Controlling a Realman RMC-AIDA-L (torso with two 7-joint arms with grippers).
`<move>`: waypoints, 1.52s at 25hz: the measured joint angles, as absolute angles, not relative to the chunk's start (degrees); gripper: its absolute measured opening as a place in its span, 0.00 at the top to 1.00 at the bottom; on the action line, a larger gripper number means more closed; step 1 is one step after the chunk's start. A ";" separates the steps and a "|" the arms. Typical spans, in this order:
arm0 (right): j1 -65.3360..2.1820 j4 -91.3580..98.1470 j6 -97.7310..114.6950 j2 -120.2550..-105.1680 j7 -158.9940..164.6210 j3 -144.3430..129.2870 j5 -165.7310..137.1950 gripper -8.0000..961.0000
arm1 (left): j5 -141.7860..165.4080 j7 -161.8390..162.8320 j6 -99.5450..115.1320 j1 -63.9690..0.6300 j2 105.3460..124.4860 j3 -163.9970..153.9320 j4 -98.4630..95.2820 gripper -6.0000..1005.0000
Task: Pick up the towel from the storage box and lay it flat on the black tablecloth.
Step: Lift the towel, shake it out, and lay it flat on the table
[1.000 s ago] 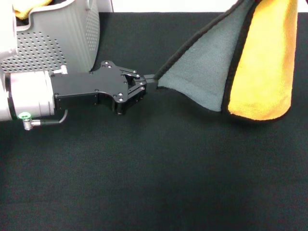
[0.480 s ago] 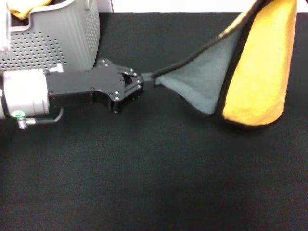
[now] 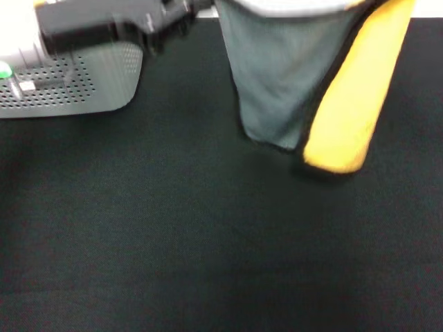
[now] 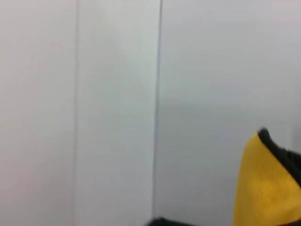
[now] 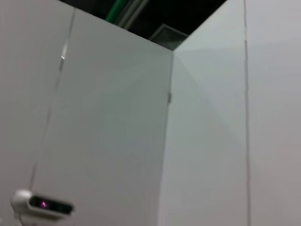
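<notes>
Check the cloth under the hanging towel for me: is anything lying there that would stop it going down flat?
Nothing visible. The towel hangs from the left gripper over bare black tablecloth. The storage box sits off to the robot's left, clear of the drop area.

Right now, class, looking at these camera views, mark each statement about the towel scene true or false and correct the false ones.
1. The towel hangs in the air above the tablecloth. True.
2. The towel lies flat on the tablecloth. False: it hangs in folds, grey face and yellow face both showing.
3. The box stands at the robot's left, at the far edge of the tablecloth. True.
4. The left gripper is low by the near edge of the tablecloth. False: it is raised at the top of the head view, beside the towel's upper corner.
5. The right wrist view shows the towel. False: it shows only white wall panels.
</notes>
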State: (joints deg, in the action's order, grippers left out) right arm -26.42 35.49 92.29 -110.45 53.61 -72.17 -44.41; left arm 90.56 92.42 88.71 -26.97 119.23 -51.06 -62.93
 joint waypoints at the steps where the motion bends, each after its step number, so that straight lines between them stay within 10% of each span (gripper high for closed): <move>1: -26.61 35.48 91.79 -109.98 53.94 -71.81 -44.41 0.97 | 90.56 92.42 88.71 -26.97 119.23 -51.06 -62.93 0.98; 6: -25.85 35.49 93.47 -108.14 57.51 -71.44 -44.80 0.97 | 89.79 94.35 90.22 -26.21 119.19 -47.72 -68.34 0.98; 14: -15.88 42.50 102.75 -114.58 62.32 -72.75 -56.22 0.97 | 91.07 90.66 107.59 -21.00 116.26 -47.66 -67.69 0.98; 21: -11.17 42.83 107.08 -114.61 64.38 -79.50 -52.38 0.97 | 84.53 89.72 115.86 -14.60 112.07 -46.41 -65.44 0.98; 38: -26.14 20.91 85.40 -115.61 64.75 -81.24 -59.17 0.97 | 112.11 93.25 92.83 -23.46 116.13 -43.82 -56.34 0.99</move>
State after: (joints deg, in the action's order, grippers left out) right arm -26.14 20.91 85.40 -115.61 64.75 -81.24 -59.17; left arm 112.11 93.25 92.83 -23.46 116.13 -43.82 -56.34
